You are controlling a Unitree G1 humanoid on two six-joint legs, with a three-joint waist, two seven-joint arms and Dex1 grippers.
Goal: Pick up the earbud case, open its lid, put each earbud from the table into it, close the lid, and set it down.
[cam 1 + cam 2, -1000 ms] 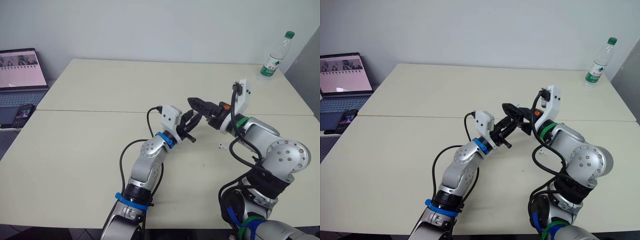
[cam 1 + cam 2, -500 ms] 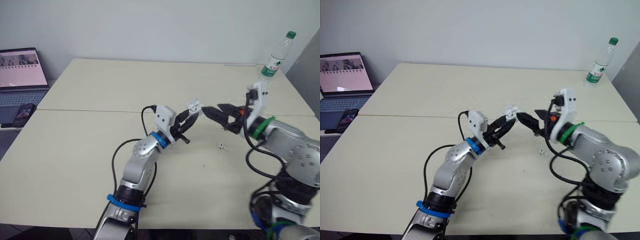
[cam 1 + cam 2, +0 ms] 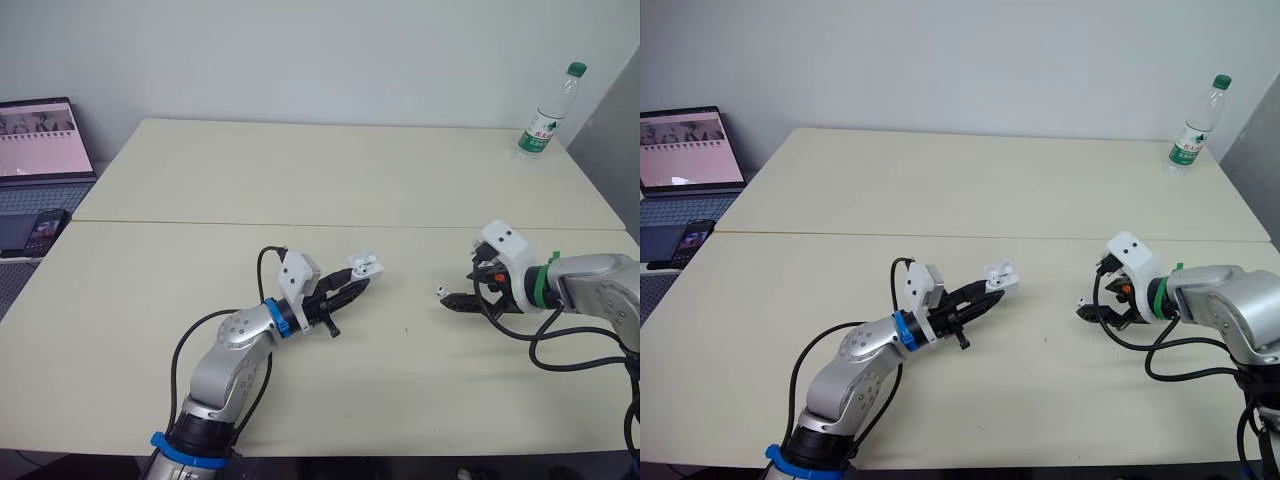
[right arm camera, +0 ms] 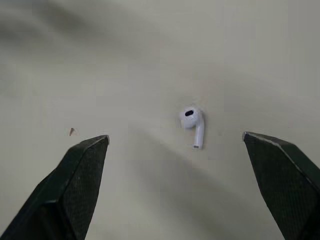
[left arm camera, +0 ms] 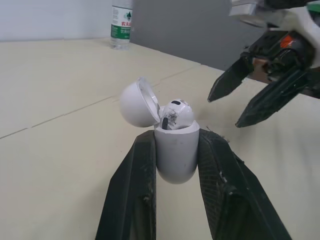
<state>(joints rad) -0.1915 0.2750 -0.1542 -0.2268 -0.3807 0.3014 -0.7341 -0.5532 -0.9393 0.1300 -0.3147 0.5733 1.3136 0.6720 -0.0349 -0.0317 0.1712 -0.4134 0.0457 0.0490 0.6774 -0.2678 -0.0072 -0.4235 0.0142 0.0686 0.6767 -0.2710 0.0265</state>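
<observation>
Left tool is clamped on the earbud case, mid-frame, lid open, one earbud apparently seated. Right tool is spread wide over the second earbud on the counter, right of centre; a centred pinch is needed.

Silver arms, black cables, black claws (blue, green wristbands).

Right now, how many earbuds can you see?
2. One small white earbud lies on the beige table before the open right gripper; a second earbud sits in the open white earbud case held by the left gripper.
</observation>
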